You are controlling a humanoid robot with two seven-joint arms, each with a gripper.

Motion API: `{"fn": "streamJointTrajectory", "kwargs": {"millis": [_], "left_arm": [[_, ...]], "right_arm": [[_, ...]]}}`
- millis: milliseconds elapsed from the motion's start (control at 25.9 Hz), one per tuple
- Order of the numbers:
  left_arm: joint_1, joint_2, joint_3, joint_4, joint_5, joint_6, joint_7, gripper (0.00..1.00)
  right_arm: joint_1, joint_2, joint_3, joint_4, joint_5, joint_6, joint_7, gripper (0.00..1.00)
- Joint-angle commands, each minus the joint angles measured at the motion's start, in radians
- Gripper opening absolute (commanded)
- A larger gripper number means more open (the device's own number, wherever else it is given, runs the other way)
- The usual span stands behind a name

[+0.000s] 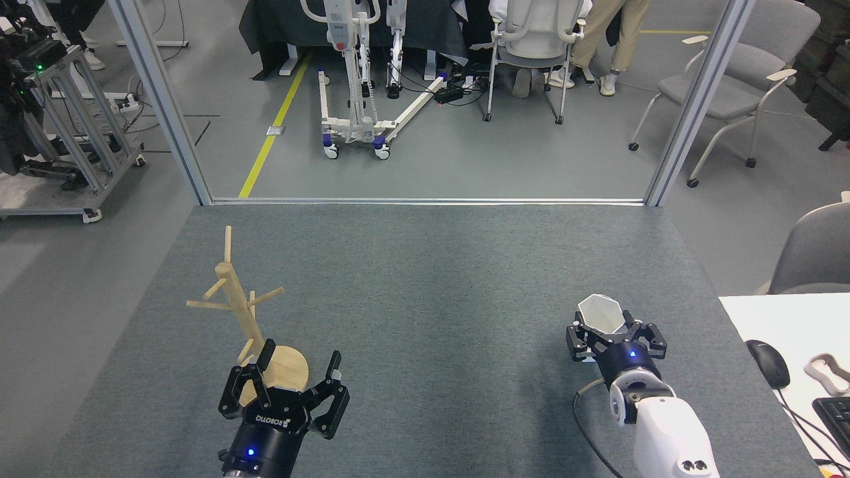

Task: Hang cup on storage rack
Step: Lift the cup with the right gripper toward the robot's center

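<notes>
The right gripper (612,334) sits at the cup (600,314) near the desk's (431,279) right edge, jaws around its lower body, closing to grip it. The left gripper (299,378) hangs wide open and empty over the rack's (242,312) round base, near the front left corner.

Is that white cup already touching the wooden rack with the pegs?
Apart. The head view shows the cup at the right gripper, with a wide stretch of grey table between it and the storage rack.
</notes>
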Motion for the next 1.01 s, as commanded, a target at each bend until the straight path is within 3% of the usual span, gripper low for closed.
{"fn": "streamJointTrajectory", "kwargs": {"millis": [0, 155, 348, 503, 580, 774, 967], "left_arm": [[0.002, -0.001, 0.0, 0.002, 0.0, 0.002, 0.0, 1.0], [0.0, -0.01, 0.0, 0.002, 0.0, 0.003, 0.0, 1.0], [0.007, -0.03, -0.008, -0.004, 0.0, -0.003, 0.004, 1.0], [0.013, -0.03, -0.02, -0.004, 0.0, -0.043, 0.008, 1.0], [0.014, -0.032, -0.034, -0.004, 0.0, -0.078, 0.006, 1.0], [0.014, -0.053, -0.061, -0.001, 0.0, -0.1, 0.004, 1.0], [0.011, -0.102, -0.081, 0.012, 0.0, -0.103, 0.003, 1.0]], "right_arm": [[0.009, 0.0, 0.001, -0.023, 0.0, -0.001, 0.0, 0.19], [0.061, -0.001, 0.012, -0.201, -0.001, -0.038, 0.023, 0.15], [0.167, -0.015, 0.0, -0.465, -0.001, -0.061, 0.165, 0.12], [0.248, -0.014, 0.009, -0.663, -0.001, -0.061, 0.244, 0.0], [0.279, -0.015, 0.021, -0.741, -0.001, -0.057, 0.285, 0.0], [0.245, -0.021, 0.141, -0.854, -0.001, -0.022, 0.417, 0.0], [0.17, -0.034, 0.287, -0.917, -0.001, 0.131, 0.507, 0.0]]}}
